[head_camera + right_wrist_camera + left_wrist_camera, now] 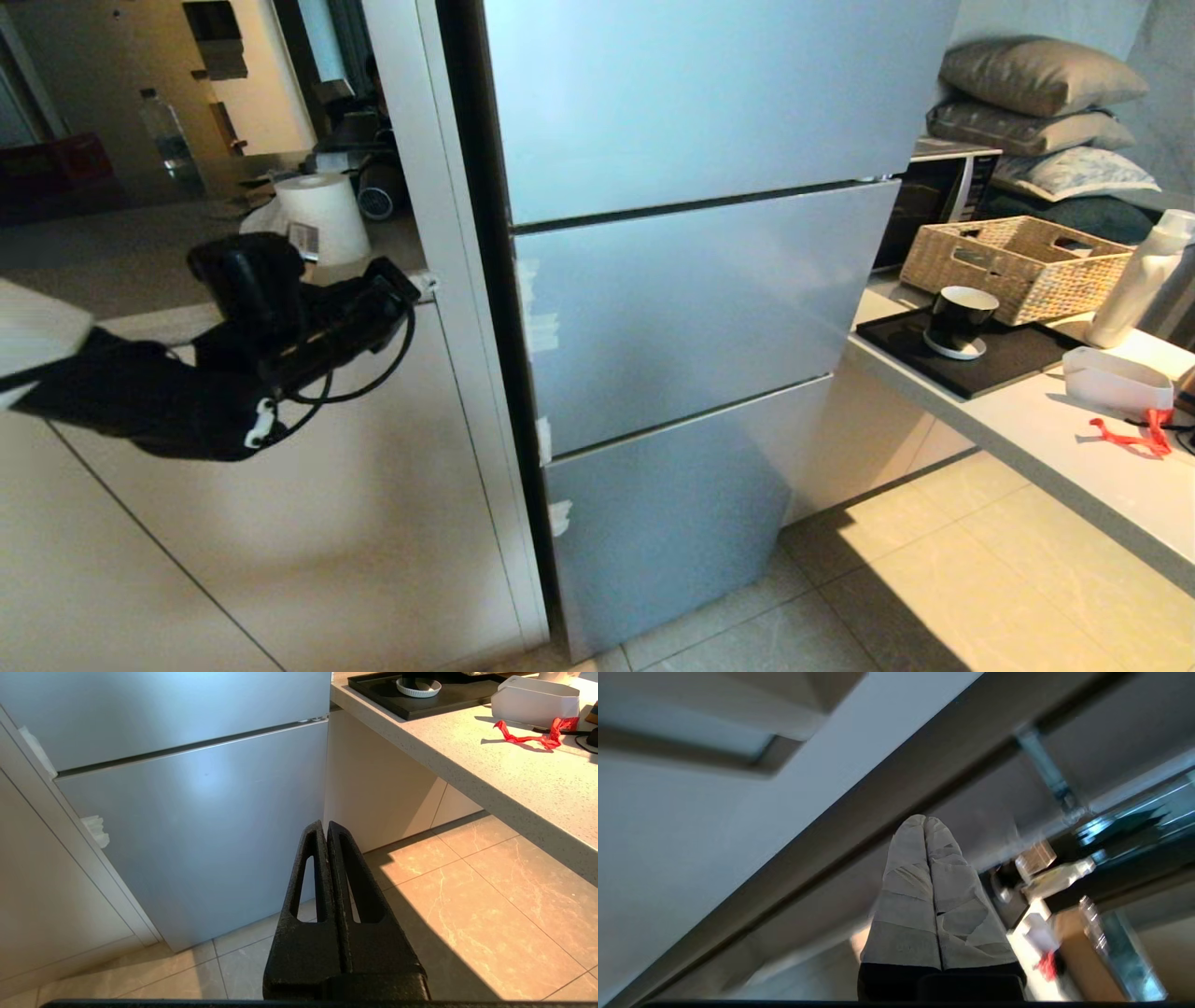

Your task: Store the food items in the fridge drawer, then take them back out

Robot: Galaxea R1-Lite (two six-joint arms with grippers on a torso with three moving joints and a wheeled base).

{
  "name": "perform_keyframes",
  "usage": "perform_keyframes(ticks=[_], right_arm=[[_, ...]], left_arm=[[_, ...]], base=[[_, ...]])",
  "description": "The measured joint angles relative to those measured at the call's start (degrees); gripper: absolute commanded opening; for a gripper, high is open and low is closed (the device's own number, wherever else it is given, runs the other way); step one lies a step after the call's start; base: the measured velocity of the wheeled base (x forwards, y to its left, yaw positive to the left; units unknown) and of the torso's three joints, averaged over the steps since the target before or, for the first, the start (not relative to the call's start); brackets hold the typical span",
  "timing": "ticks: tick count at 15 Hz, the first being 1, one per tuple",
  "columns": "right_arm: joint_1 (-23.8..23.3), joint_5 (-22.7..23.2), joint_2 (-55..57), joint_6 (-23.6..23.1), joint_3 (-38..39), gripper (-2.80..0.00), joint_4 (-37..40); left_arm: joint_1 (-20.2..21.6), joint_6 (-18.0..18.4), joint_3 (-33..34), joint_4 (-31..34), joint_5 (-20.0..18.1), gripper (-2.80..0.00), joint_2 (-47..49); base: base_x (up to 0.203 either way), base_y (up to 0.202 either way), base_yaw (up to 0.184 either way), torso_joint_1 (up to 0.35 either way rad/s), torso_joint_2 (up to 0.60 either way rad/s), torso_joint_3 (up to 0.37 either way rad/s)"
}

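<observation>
The food items are out of view. The fridge drawer is hidden: the fridge stands with all three silver-grey panels closed. My left gripper is raised at the left, in front of the white cabinet beside the fridge. In its wrist view the tape-wrapped fingers are pressed together, so the left gripper is shut and empty. My right gripper is shut with nothing in it, held level above counter height, back from the fridge and pointing toward it.
A stone counter juts out to the right of the fridge. It bears a black tray with a dark cup, a wicker basket, a white bottle, a white box and a red strip. A paper roll stands behind the left arm.
</observation>
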Motion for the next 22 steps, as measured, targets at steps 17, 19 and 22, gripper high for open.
perform_keyframes(ticks=[17, 19, 22], right_arm=[[0.0, -0.04, 0.0, -0.01, 0.0, -2.8, -0.04], [0.0, -0.02, 0.0, 0.0, 0.0, -2.8, -0.02], [0.0, 0.02, 0.0, 0.03, 0.0, -2.8, 0.0]], left_arm=[[-8.29, -0.41, -11.61, -7.78, 5.72, -2.8, 12.63], [-8.58, -0.22, -12.29, -7.73, 5.75, -2.8, 12.71], [-9.39, -0.19, -12.66, -7.83, 5.86, -2.8, 12.91]], base=[[0.0, 0.0, 0.0, 0.0, 0.0, 0.0], [0.0, 0.0, 0.0, 0.0, 0.0, 0.0], [0.0, 0.0, 0.0, 0.0, 0.0, 0.0]])
